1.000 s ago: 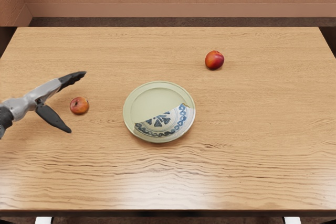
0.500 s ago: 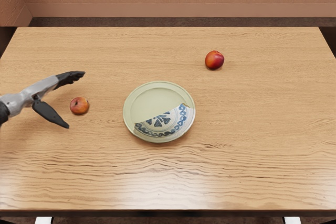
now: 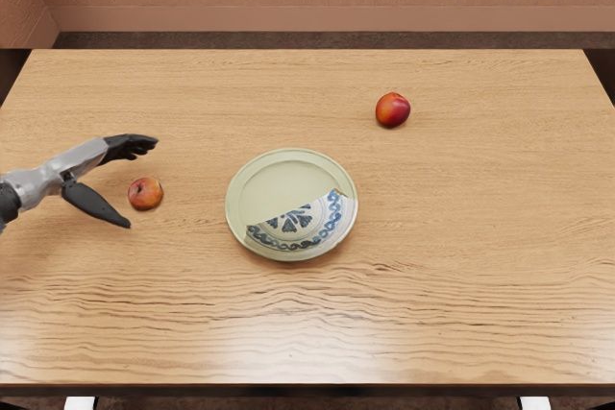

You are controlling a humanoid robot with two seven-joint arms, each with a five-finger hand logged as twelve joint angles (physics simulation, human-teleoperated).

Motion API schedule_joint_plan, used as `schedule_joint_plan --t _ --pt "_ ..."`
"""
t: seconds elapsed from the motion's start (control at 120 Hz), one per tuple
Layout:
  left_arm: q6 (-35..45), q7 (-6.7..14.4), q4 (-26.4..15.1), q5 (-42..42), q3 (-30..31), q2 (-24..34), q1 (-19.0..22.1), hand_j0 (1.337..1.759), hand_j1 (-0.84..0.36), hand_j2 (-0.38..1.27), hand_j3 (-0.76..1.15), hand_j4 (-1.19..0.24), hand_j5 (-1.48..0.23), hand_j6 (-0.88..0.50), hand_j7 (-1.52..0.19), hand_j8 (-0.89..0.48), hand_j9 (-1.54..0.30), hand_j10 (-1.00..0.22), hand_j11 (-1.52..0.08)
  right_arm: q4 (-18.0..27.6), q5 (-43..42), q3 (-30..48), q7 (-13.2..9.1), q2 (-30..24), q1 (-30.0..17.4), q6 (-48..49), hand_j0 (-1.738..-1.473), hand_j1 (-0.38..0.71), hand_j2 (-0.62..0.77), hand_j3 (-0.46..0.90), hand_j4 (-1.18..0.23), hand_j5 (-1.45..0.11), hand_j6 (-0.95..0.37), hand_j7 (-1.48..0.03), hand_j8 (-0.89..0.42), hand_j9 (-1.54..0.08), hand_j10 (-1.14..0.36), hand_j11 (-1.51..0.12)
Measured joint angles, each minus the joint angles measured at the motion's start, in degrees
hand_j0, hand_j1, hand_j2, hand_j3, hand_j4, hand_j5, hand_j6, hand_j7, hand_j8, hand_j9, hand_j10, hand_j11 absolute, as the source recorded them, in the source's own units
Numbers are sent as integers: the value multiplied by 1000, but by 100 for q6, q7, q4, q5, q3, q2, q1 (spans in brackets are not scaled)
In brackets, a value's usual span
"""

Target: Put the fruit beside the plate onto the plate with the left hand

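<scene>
Wooden table [image 3: 461, 266]: we see our left hand [image 3: 85, 165] spread wide, grasping nothing, just left of the small peach [image 3: 145, 193]. That peach sits on wood, left of the plate [image 3: 279, 180], apart from both.

Bright, even light — sharp render, soft shadows.

The table [image 3: 461, 266] is showing light brown wood with wavy darker grain. The plate [image 3: 279, 180] is showing pale yellow-green, with a blue and white pattern across its lower right part. The small fruit [image 3: 145, 193] is glowing orange-red, the far fruit [image 3: 392, 109] deeper red. The left hand [image 3: 77, 168] is showing grey, with black fingers [image 3: 130, 147].
</scene>
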Motion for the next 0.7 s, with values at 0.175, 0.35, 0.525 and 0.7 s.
schedule_joint_plan --t 0.175,0.35,0.525,0.7 --pt "8 0 197 3 1 -57 0 1658 109 47 0 -210 -265 -211 -265 -211 -265 -209 -265 0 0 -8 0 0 0 0 -1658 -349 0 0 0 0 -1 0 0 0 0 0" --pt "3 0 228 194 8 -61 -9 1658 45 58 0 -264 -335 -265 -335 -264 -335 -262 -334 0 -7 -16 0 0 0 0 -1658 -349 0 0 0 0 -1 0 0 0 0 0" --pt "-16 0 234 275 14 -157 -62 1658 4 65 0 -298 -380 -299 -380 -299 -379 -297 -379 0 -8 -24 0 0 0 0 -1658 -349 0 0 0 0 -1 0 0 0 0 0" --pt "-11 0 235 268 357 -238 -291 1658 -30 70 0 -325 -416 -327 -416 -326 -415 -324 -415 0 -9 -26 0 0 0 0 -1658 -349 0 0 0 0 -1 0 0 0 0 0"
